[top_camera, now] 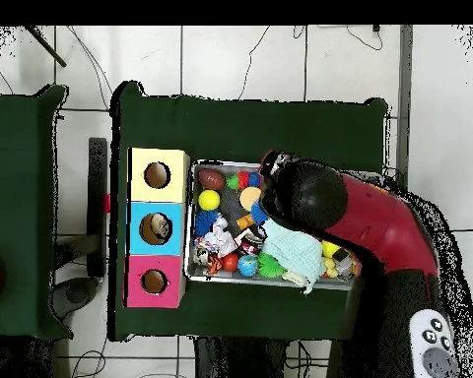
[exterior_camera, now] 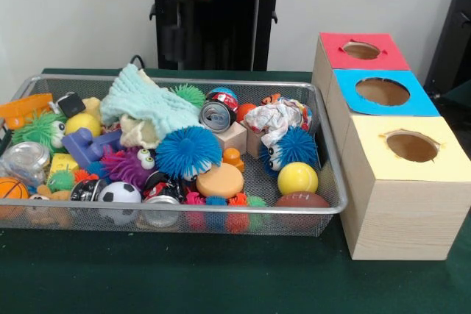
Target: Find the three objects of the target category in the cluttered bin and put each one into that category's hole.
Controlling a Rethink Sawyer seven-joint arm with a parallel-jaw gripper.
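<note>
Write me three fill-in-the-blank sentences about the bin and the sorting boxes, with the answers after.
1. The box nearest the front-view camera has a ____ top.
2. The middle box has a ____ top.
3. The yellow ball lies just behind the brown ____ in the mesh bin.

Answers: yellow; blue; football

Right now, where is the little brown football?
In the front view, the football lies in the wire bin's near right corner, just below the yellow ball, beside the yellow-topped box.
</note>
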